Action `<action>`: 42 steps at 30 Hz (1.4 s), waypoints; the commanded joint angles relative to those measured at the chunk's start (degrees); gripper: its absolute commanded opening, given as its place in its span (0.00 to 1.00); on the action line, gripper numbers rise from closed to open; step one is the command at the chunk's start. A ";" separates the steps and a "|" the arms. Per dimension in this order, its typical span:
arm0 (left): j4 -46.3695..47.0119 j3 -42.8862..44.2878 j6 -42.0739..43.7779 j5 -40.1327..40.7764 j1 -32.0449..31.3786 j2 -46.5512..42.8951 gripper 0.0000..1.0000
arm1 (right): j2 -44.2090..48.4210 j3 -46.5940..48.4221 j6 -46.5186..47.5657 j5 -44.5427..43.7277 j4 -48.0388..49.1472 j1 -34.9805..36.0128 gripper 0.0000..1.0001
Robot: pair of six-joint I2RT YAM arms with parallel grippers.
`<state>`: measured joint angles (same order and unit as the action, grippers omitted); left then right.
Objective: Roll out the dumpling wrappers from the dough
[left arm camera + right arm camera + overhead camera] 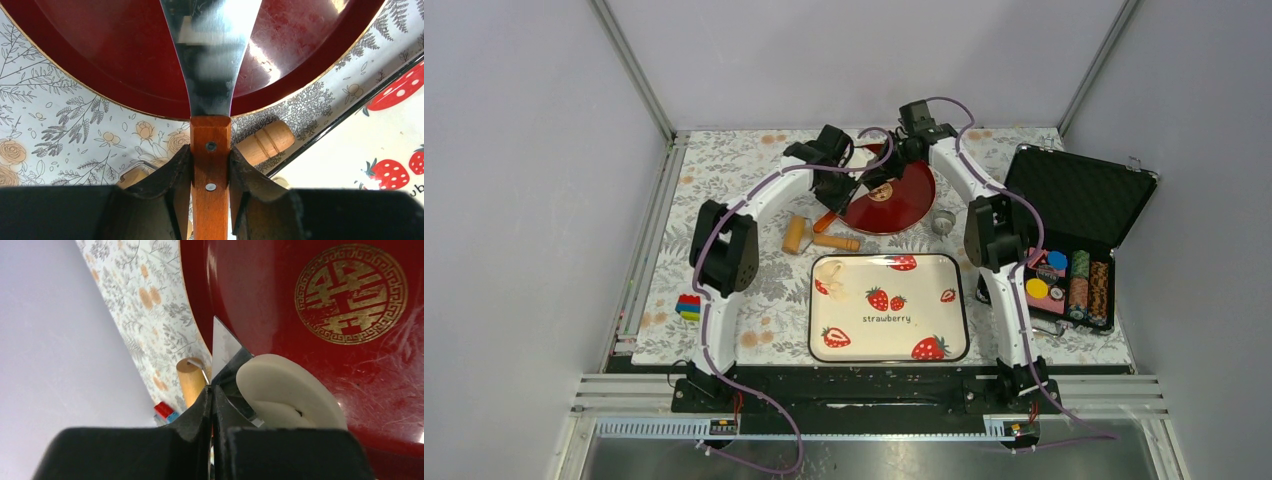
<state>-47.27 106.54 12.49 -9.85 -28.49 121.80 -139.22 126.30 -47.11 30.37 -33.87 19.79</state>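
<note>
Overhead, I see the worktop (724, 180) covered in a grey-and-peach floral cloth. It is closed in by plain pale grey walls (524, 150), with aluminium posts (636, 70) running into the far corners. At the far middle sits the red plate (904, 200). My left pincer (210, 155) is clenched on the wooden handle of a spatula (210, 65), whose steel blade reaches out over the plate. My right pincer (212, 395) is fully closed, with a thick lump of dough on the plate just beside its fingers. Whether it pinches the dough's edge I cannot tell. Flat rolled-out wrappers lie in the far left corner of the strawberry tray (884, 340), nearer me. An open black case (1079, 205) stands at the right.
</note>
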 commanded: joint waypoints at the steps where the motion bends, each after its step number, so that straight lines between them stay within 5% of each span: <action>1: 1.39 3.96 -2.22 0.72 0.37 0.62 0.00 | -1.61 5.76 0.99 -9.79 -7.35 1.61 0.00; 42: -0.26 3.68 -3.69 3.18 0.65 -3.48 0.00 | -8.43 11.76 1.79 -21.42 -16.39 3.88 0.00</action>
<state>-49.76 107.66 8.95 -7.05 -28.12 124.33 -146.56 135.26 -45.01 11.00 -48.60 23.05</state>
